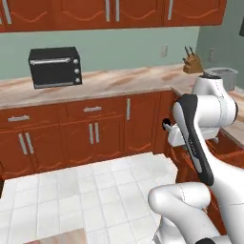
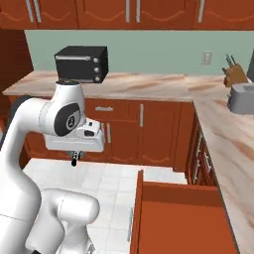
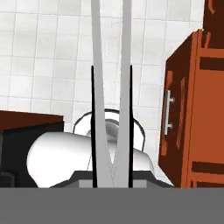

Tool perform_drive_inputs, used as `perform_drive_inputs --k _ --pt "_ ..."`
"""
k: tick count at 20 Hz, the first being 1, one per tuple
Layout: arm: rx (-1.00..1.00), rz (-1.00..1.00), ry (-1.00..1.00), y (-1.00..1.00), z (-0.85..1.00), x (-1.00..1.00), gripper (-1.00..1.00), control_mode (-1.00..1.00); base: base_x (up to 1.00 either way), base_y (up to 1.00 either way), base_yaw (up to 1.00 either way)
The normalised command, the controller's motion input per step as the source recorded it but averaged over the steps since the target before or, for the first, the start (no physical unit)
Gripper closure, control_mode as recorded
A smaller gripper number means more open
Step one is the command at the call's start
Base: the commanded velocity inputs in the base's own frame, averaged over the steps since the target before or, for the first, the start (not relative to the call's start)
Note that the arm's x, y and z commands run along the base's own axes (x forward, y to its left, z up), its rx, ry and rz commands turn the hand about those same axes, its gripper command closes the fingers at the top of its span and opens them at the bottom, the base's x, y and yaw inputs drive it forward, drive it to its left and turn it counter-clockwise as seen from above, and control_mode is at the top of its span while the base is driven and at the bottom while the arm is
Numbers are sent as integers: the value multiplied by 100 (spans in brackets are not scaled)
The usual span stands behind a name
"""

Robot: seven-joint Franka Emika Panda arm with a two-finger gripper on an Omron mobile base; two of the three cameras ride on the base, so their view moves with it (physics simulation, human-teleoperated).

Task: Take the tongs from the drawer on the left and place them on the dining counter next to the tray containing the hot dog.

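Note:
The tongs [image 3: 99, 87] are two long silver-grey arms that meet low in the hand view and spread apart toward its top. My gripper [image 3: 111, 74] is shut on them, one thin dark finger [image 3: 92, 109] outside each arm, above the white tiled floor. In the right base view the gripper [image 2: 74, 159] points down below the white hand, left of the drawer [image 2: 178, 218], which stands pulled open and looks bare where it shows. In the left base view the gripper [image 1: 166, 125] is beside the arm's elbow. The tray is out of view.
A black toaster oven [image 1: 55, 66] sits on the wall-side counter [image 1: 119, 81], with a knife block [image 2: 234, 75] and a toaster [image 2: 243, 96] on the right run. Red-brown cabinets line both walls. A beige stone corner [image 1: 62, 237] shows low down; whether it is the dining counter I cannot tell.

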Motion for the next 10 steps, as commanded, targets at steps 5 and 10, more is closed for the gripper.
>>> perform_drive_inputs --k 5,10 --pt "0 0 0 0 0 0 100 100 0 2 100" --pt "0 0 0 0 0 0 100 100 0 16 99"
